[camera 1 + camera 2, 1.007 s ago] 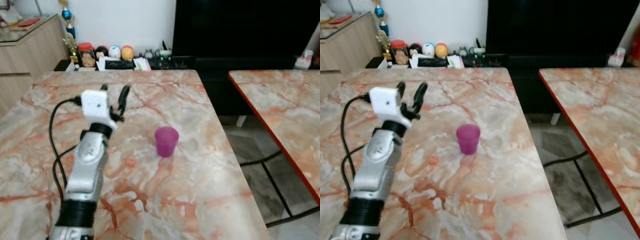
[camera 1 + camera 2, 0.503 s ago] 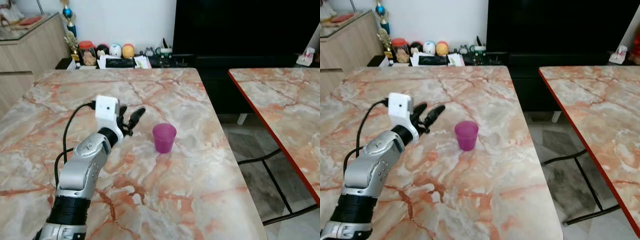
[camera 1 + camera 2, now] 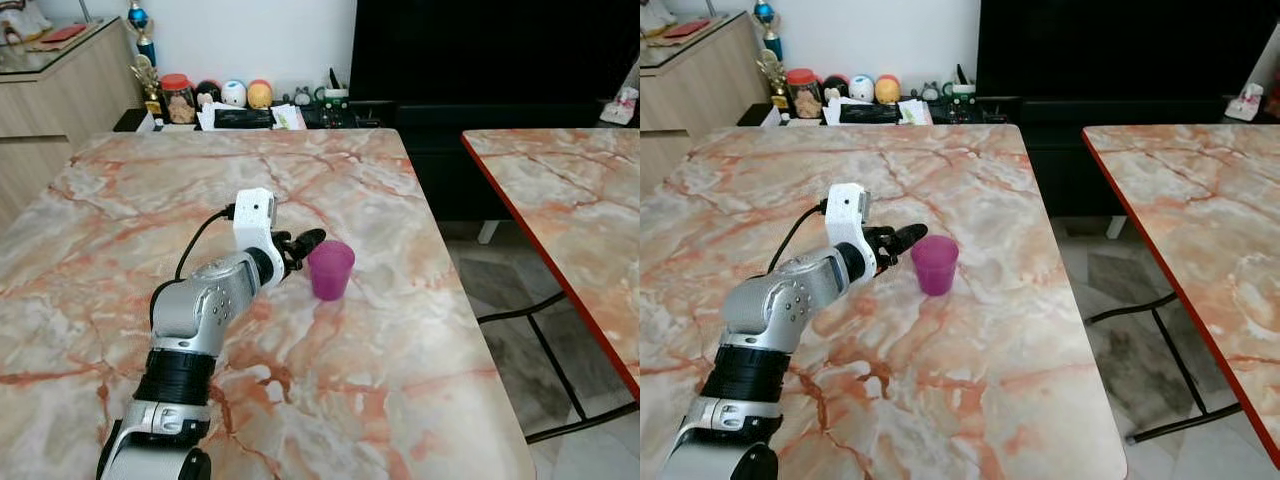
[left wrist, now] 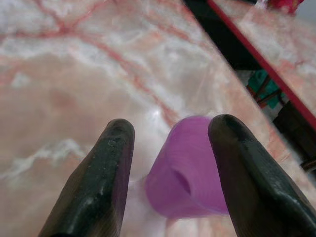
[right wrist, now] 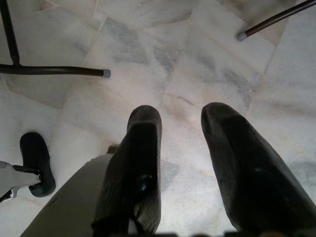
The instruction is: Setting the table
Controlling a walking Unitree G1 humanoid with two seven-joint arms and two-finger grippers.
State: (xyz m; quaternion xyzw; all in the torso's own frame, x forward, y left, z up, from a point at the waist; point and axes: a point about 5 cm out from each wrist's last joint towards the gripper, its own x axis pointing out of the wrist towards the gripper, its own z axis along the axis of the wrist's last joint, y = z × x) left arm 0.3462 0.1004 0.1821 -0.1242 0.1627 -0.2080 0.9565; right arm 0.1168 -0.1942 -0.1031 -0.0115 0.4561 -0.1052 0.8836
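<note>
Left gripper, fingers apart, is just short of your small purple plastic cup; pushing off-centre could topple it.

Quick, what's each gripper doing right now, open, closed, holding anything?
Left gripper: open, fingers just short of the purple cup on the marble table, not gripping it.
Right gripper: open, holding nothing, hanging above the floor.
</note>
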